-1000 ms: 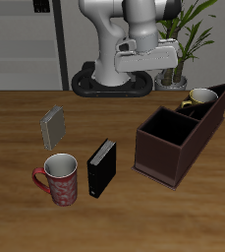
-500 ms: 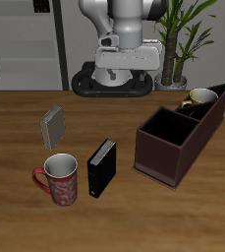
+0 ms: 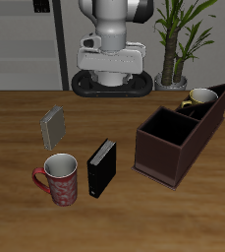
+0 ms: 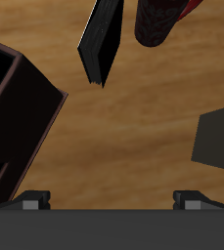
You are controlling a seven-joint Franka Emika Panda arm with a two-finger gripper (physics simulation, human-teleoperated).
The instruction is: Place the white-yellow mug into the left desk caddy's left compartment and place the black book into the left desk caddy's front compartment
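The white-yellow mug [image 3: 202, 98] sits inside the far end section of the left desk caddy [image 3: 166, 150], a dark maroon box. The black book [image 3: 101, 168] stands upright on the table between the caddy and the red mug. My gripper [image 3: 112, 69] hangs high above the back of the table, well away from both, open and empty. In the wrist view the gripper [image 4: 112, 200] has its fingers wide apart, with the black book [image 4: 101, 44] and a corner of the caddy [image 4: 16, 107] below it.
A red patterned mug [image 3: 59, 179] stands near the table's front edge beside the black book. A small grey book [image 3: 53, 126] stands farther back. A potted plant [image 3: 178, 39] is behind the caddy. The red mug [image 4: 162, 20] and grey book [image 4: 216, 137] also show in the wrist view.
The arm has swung away from above the caddy toward the middle of the table's back. The mug, books and caddy have not moved.
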